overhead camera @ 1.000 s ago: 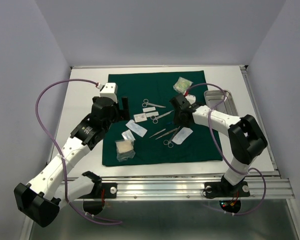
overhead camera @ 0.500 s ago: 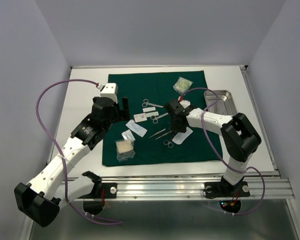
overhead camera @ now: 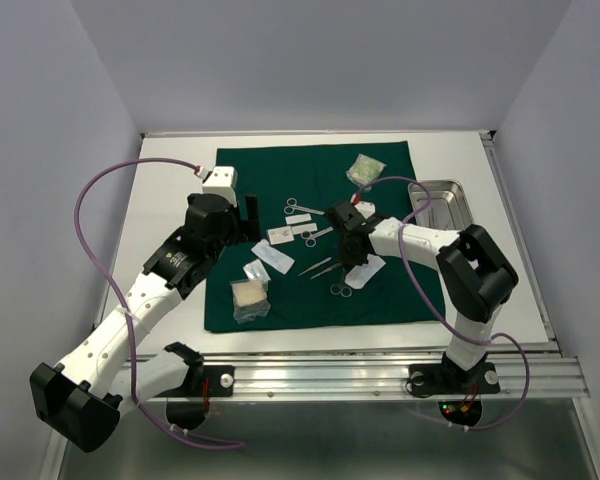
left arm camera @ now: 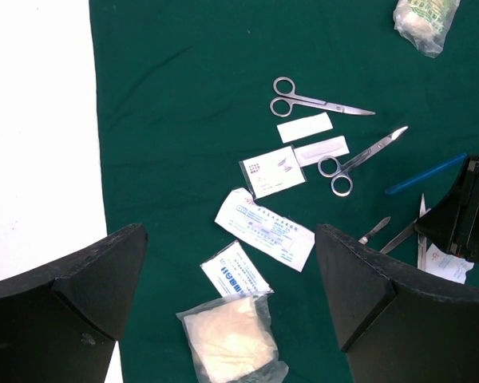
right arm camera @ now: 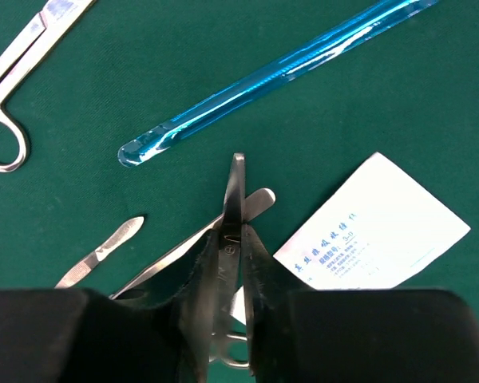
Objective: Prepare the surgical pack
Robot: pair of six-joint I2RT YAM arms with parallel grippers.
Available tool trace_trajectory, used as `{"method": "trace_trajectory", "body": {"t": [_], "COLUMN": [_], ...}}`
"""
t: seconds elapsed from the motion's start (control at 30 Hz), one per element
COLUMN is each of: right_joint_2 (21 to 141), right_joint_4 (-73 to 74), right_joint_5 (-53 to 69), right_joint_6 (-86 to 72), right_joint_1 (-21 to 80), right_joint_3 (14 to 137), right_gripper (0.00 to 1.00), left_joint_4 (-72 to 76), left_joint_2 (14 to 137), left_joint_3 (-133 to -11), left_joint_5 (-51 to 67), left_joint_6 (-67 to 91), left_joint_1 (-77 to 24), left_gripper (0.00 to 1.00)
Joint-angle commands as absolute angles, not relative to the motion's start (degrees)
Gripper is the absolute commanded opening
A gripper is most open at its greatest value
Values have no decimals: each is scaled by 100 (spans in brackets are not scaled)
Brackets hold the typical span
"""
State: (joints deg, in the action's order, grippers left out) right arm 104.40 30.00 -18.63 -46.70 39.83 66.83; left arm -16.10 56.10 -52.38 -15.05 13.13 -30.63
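The scissors are pinched edge-on in the closed right end effector over the middle of the green drape; the steel tray is found to its right, slightly farther, on the counter, nearer this arm

A white surface spreads out before me, showing widest on the left. An aluminium rail runs along its near edge, and pale lilac walls stand left, right and far.
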Motion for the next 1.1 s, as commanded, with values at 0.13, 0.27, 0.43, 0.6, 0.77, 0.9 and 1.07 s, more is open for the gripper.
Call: {"method": "trace_trajectory", "body": {"t": [0.13,0.27,0.43,0.6,0.77,0.9,1.07], "right_joint_2": [10679,10442,10064,9739,9694,9581,9334], "right_joint_4": [2786,2733,2716,2646,2645,2663,2663], "right_joint_5": [-1802,-1810,-1758,-1513,-1520,-1582,-1065], "right_joint_6": [-4562,-4526,-4018,-3035,-2523,-2286,-2145], "right_joint_1": [4086,4087,4087,4087,3973,3622,3015], "right_joint_3": [6645,6653,6732,6951,7207,7312,7488], "right_gripper": [13,7,2,1,1,1,1], "left_joint_4": [-1433,-1424,-1424,-1433,-1459,-1485,-1494], "left_joint_2": [5599,5599,5590,5572,5546,5493,5484], "left_joint_3": [-5273,-5282,-5256,-5265,-5265,-5256,-5256], "left_joint_5": [-1503,-1521,-1555,-1564,-1582,-1617,-1608], "left_joint_6": [1257,1239,1239,1230,1239,1231,1230], "left_joint_1": [-3032,-3032,-3032,-3032,-3032,-3032,-3032], "left_gripper": [99,99,99,99,99,99,99]}}
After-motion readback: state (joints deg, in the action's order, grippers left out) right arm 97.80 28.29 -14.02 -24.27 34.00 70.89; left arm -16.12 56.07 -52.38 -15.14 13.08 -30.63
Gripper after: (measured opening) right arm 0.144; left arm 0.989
